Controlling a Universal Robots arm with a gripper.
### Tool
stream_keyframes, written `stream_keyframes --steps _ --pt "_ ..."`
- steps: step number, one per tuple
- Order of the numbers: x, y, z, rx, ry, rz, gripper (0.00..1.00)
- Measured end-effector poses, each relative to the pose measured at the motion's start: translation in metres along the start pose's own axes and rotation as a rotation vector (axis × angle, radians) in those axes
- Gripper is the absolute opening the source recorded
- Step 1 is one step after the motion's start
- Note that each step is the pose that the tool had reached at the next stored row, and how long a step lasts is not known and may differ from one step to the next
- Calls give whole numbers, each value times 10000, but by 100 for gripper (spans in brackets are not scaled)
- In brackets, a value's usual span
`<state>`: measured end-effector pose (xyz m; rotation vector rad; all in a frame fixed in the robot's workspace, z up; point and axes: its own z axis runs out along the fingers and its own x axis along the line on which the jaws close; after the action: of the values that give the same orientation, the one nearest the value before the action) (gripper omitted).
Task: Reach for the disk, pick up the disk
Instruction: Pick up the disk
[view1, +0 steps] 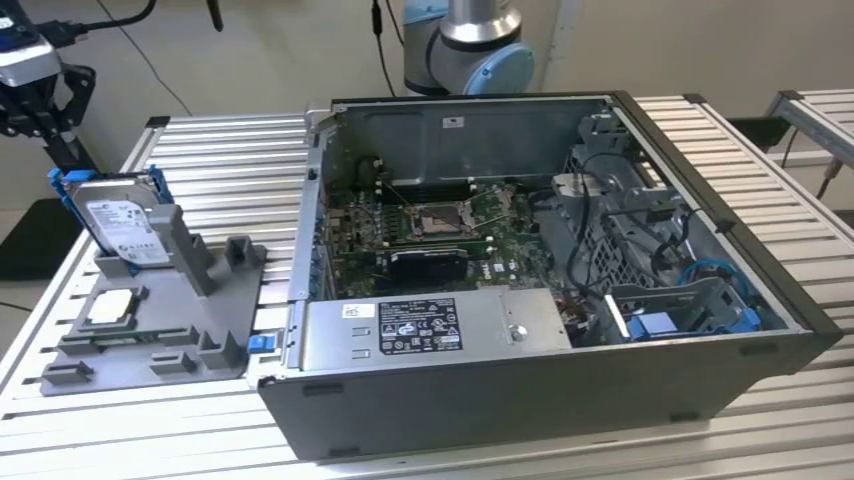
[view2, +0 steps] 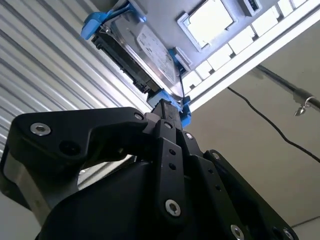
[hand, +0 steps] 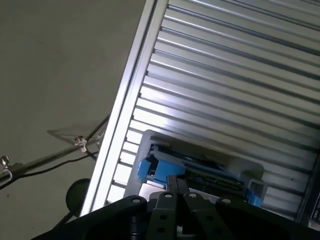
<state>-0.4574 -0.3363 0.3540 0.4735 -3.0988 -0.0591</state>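
The disk (view1: 123, 222) is a silver-grey drive with a white label in a bright blue bracket. It stands on edge in a grey holder (view1: 200, 300) at the exterior view's left. My black gripper (view1: 62, 160) hangs just above the bracket's upper far corner, fingers together and pointing down. In both wrist views the fingertips meet the blue bracket's end, with the disk (view2: 150, 50) (hand: 200, 167) right beyond the gripper (view2: 166, 106) (hand: 177, 181). Whether the tips pinch the bracket or only touch it I cannot tell.
A small square silver chip (view1: 110, 308) lies on the same grey holder, in front of the disk. An open computer case (view1: 534, 250) with a silver power supply (view1: 427, 325) sits toward the exterior view's right. The slatted table's edge (hand: 125, 100) runs close to the holder.
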Motion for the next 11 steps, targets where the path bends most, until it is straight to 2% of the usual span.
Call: stream_keyframes --steps 11 --pt "1 0 0 0 51 -1326 0"
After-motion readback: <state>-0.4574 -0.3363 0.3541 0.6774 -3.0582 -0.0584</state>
